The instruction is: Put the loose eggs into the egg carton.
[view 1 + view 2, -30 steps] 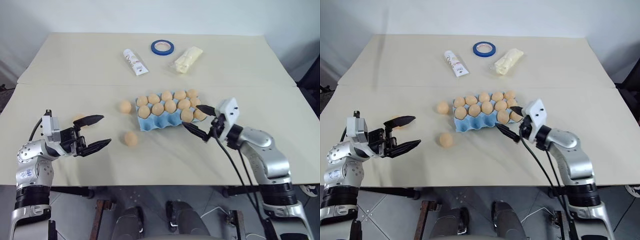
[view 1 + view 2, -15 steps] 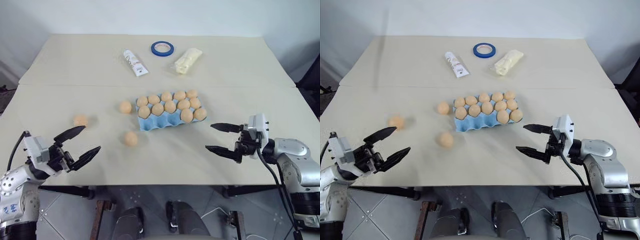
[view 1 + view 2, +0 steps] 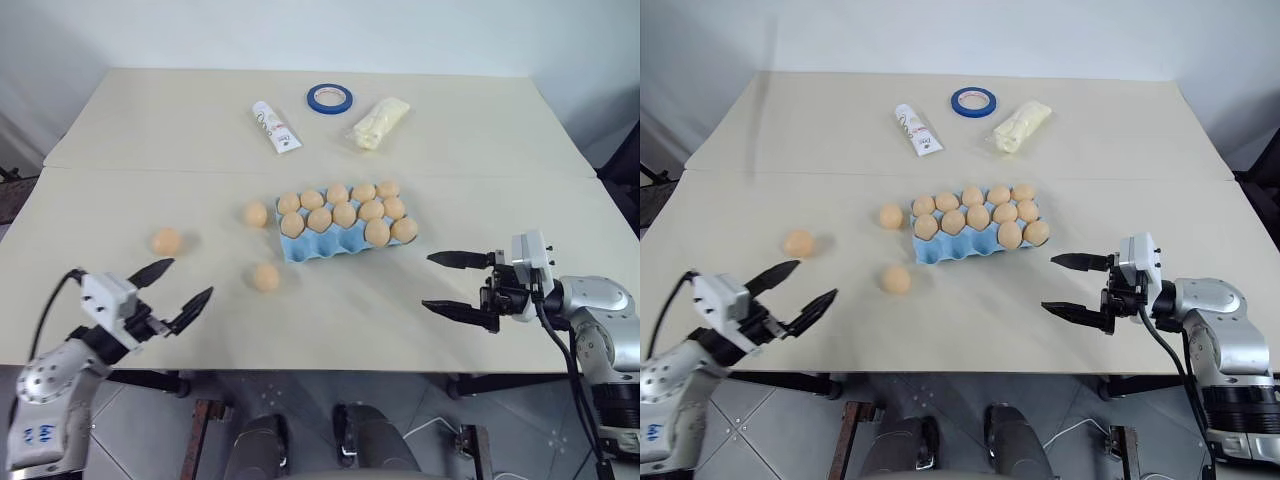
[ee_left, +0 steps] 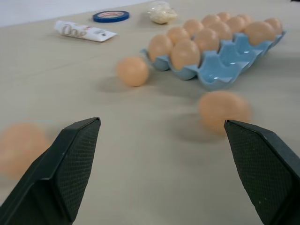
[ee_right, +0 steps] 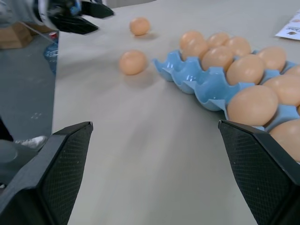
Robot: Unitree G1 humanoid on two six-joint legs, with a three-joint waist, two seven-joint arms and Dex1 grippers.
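Left eye view: the light blue moulded egg carton (image 3: 345, 238) lies on the beige surface (image 3: 330, 320) with its long axis slanted, running from the near-left corner up toward the far right. Twelve tan-orange oval eggs (image 3: 346, 213) sit upright in its three rows of cups, and the three cups at the near-left end are empty, as the right wrist view also shows. Three loose eggs of the same colour rest on the surface. One (image 3: 255, 214) lies just beside the carton's left end, not quite touching it. A second (image 3: 266, 277) sits nearer the robot, ahead of the left end effector (image 3: 178, 286) and to its right. The third (image 3: 166, 241) lies apart from the others, just beyond the left end effector's upper finger.

The left end effector hovers low over the near-left part of the surface, its two black fingers spread wide, holding and touching nothing. The right end effector (image 3: 458, 283) hovers to the right of the carton and nearer the robot, pointing toward the robot's left, its fingers likewise spread wide and empty.

Beyond the carton lie a white printed tube (image 3: 274, 126), a blue tape ring (image 3: 329, 97) and a pale yellow lumpy plastic packet (image 3: 379, 121).
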